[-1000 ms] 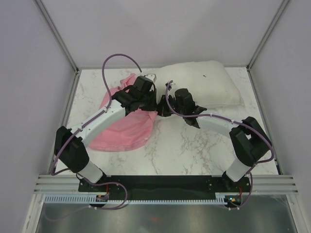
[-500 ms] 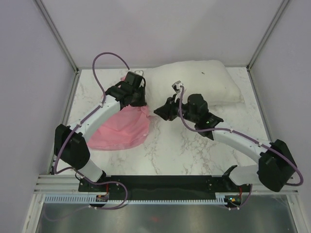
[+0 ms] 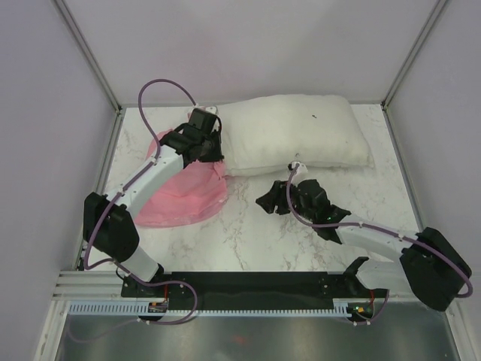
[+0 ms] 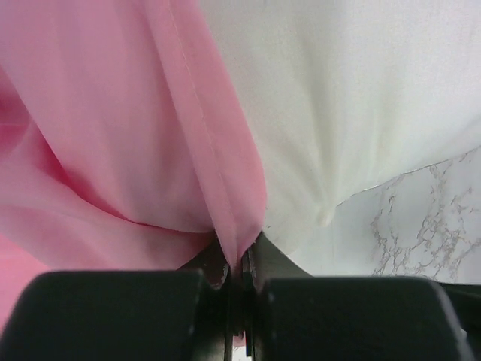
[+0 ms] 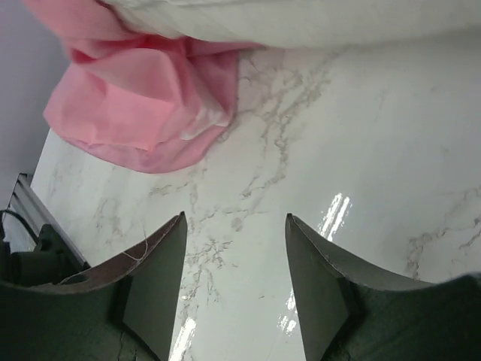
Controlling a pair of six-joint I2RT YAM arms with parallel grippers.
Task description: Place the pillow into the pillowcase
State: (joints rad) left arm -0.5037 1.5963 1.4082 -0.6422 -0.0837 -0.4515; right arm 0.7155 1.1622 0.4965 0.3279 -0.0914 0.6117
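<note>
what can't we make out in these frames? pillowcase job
- Top view: the left arm covers the mouth of the shiny pink satin pillowcase, so whether the puffy white pillow is partly inside it is hidden.
- Left wrist view: the left gripper is shut on pink fabric; folds hide whether it pinches one layer or both.
- Right wrist view: the top edge cuts off most of the pillow; the open right gripper holds nothing.

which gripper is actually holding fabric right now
The left gripper, shut on a fold of the pink pillowcase; the right gripper hangs open over bare table, holding nothing.
</note>
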